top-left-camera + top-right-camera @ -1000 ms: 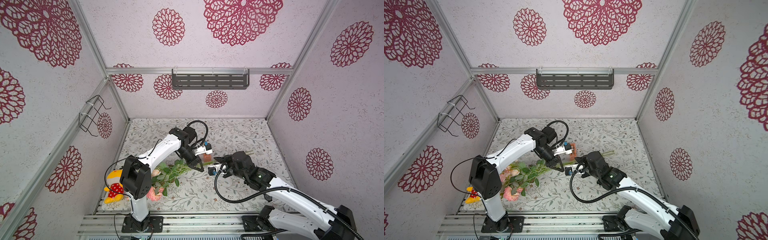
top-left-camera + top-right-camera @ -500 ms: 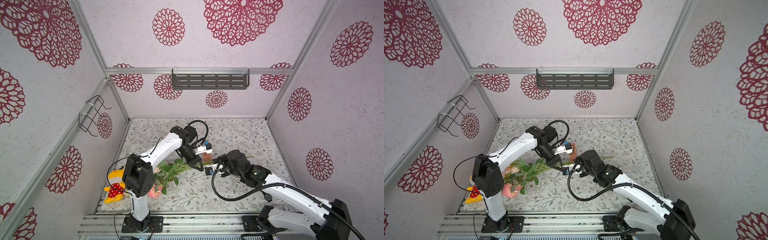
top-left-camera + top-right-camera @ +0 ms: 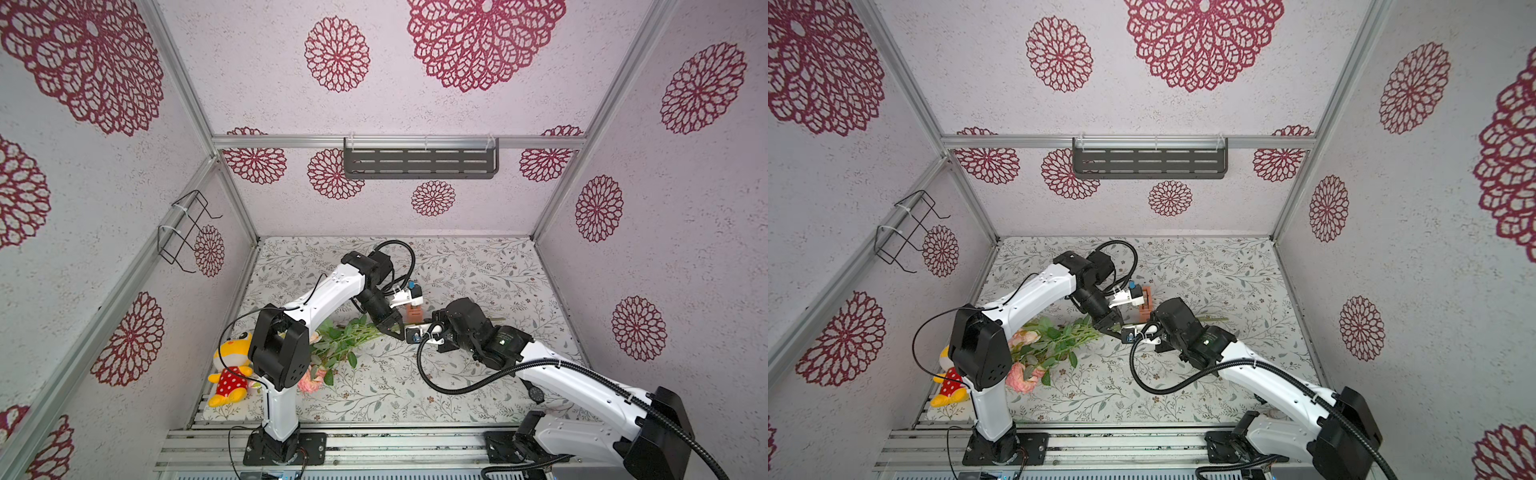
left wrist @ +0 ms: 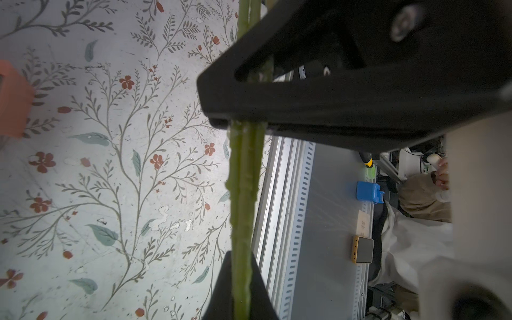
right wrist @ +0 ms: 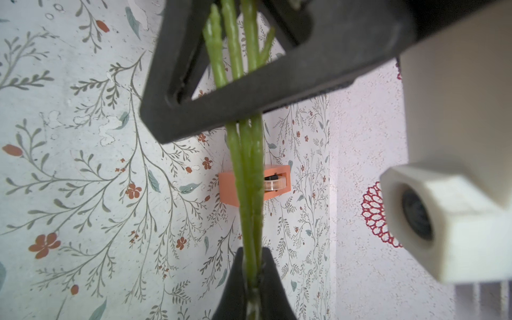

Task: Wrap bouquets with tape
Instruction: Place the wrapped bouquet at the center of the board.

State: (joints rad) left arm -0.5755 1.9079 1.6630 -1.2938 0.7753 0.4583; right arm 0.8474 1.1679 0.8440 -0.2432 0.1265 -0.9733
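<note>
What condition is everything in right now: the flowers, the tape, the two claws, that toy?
bouquet: stems bunched together, gripped by both grippers, no tape visible on them.
left gripper: shut on the bouquet stems.
right gripper: shut on the bouquet stems.
tape dispenser: sitting on the table, roll inside, untouched.
plush toy: lying at the table's edge, untouched.

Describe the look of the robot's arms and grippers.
The left arm and right arm have white links and black joints. The left gripper and right gripper are black, tapering wedges. Black cables loop off both.
</note>
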